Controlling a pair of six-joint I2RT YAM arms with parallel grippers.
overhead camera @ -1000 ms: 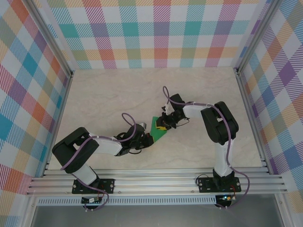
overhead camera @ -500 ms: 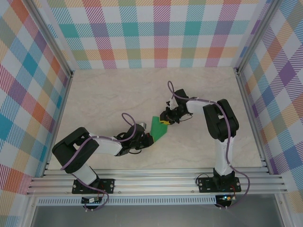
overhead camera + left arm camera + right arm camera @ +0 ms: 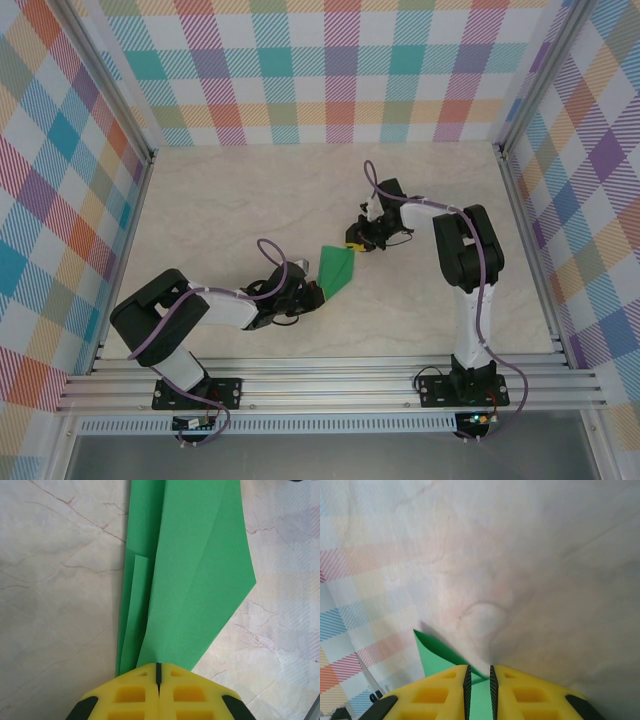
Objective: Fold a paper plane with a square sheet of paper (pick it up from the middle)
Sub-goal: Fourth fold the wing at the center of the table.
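Left gripper (image 3: 303, 290) sits low over the table (image 3: 220, 200), just ahead of the front rail (image 3: 330, 380). It's clenched on the near end of the folded green sheet (image 3: 337, 270). In the wrist view its yellow pads (image 3: 130, 695) meet with no gap, and the stacked layers come straight out of the seam. My read: this is the anchor, keeping the folds from springing open while the other end gets worked.

The sheet lies on the marble between the two grippers, running diagonally away to the right. It's only part folded. There's a narrow flap along its left edge and a blunt corner sticking out on the right, so it's not yet a clean dart.

Right gripper (image 3: 356, 241) is at the far tip. Its fingers are almost together with green showing in the thin slit, not yet pinching the far corner. Probably running a crease, but I can't confirm how firm the contact is.

Room: bare tabletop past the right gripper up to the plaid back wall (image 3: 340, 80), and more to the left. The left arm's elbow is the closest part to the side frame (image 3: 530, 250), nearly at it. Main risk: pulling the two ends apart could tear the sheet or slip the left gripper's hold.
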